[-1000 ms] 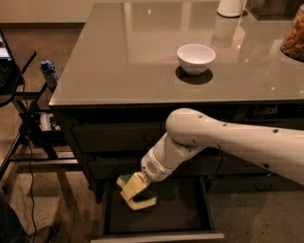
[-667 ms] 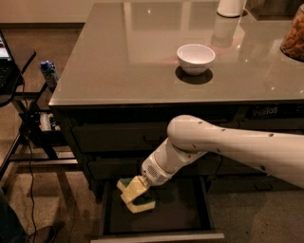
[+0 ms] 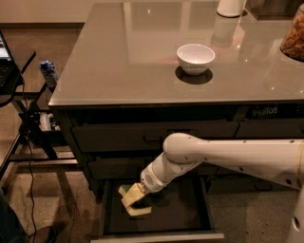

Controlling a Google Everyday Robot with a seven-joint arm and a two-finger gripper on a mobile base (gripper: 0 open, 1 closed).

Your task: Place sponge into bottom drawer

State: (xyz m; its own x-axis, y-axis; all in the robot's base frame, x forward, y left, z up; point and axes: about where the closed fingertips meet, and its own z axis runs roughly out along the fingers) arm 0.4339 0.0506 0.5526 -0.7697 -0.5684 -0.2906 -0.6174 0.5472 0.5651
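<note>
The bottom drawer (image 3: 183, 211) of the dark cabinet is pulled open, showing a dark flat interior and a pale front rim. My gripper (image 3: 134, 198), on the white arm reaching in from the right, is down inside the drawer's left part. It is shut on the sponge (image 3: 142, 210), a yellow block just below the gripper's tip, still above the drawer floor. The sponge's green side is mostly hidden.
A white bowl (image 3: 195, 58) stands on the grey countertop (image 3: 123, 61), with a white container (image 3: 231, 6) at the back and a jar (image 3: 294, 35) at the right edge. Two shut drawers (image 3: 147, 137) sit above the open one. A side rack with a small carton (image 3: 49, 72) stands at the left.
My gripper has gone lower into the open drawer with the sponge still in it. The arm has dropped slightly.
</note>
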